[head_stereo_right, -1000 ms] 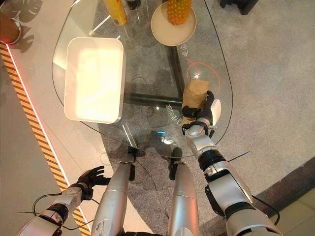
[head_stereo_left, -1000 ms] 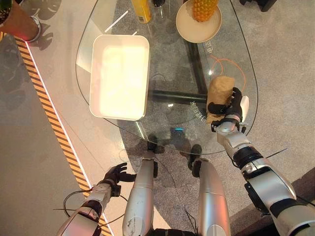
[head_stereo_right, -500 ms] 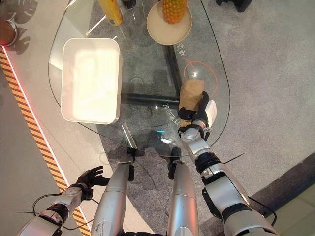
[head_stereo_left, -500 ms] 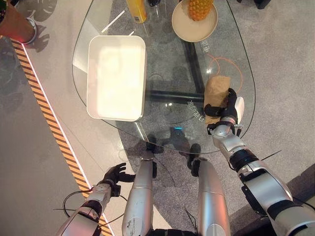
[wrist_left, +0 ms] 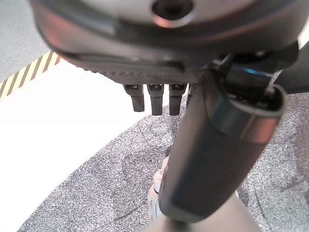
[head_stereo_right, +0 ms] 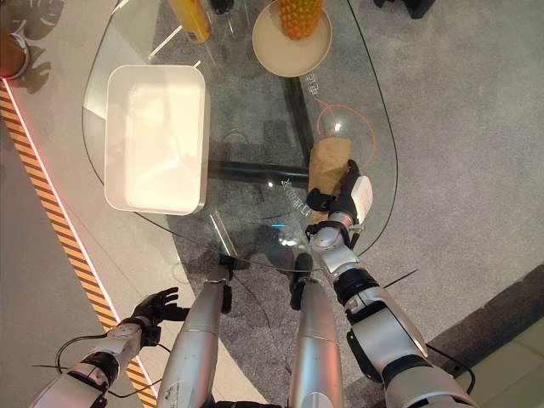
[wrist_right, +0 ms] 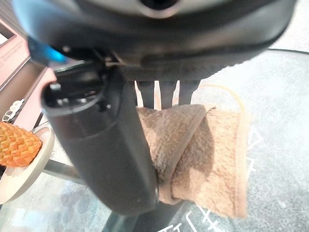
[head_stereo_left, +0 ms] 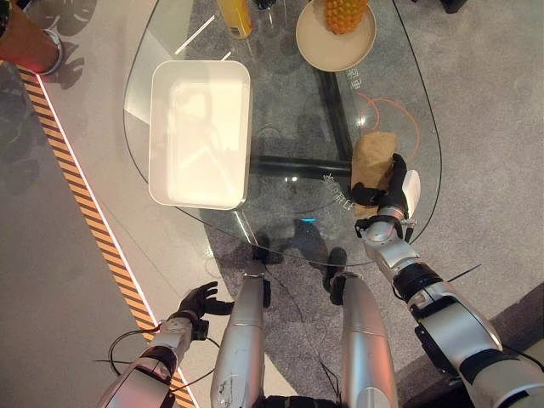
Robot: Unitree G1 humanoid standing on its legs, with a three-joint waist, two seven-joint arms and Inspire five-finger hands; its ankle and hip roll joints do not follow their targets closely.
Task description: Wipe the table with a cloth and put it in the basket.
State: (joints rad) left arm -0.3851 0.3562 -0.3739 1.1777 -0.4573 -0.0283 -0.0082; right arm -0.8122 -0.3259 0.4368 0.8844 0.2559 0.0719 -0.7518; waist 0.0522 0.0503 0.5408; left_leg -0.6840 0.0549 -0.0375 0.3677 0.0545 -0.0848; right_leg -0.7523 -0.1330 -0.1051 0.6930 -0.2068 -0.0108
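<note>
While right hand (head_stereo_left: 384, 189) fingers clamp cloth (head_stereo_left: 372, 155) near table (head_stereo_left: 289, 127) right edge, left hand (head_stereo_left: 198, 300) fingers apart.

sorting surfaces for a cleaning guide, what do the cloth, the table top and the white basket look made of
Cloth: looks like brown terry towelling, with a fuzzy looped pile and a stitched hem, folded under the right hand.
Table top: clear glass, glossy; the floor and dark frame show through it.
Basket: smooth white with rounded corners, probably plastic, though the look leaves it open.

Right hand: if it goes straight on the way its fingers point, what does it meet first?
Probably the plate with the pineapple. The right hand, holding the cloth, points there across bare glass table.
</note>
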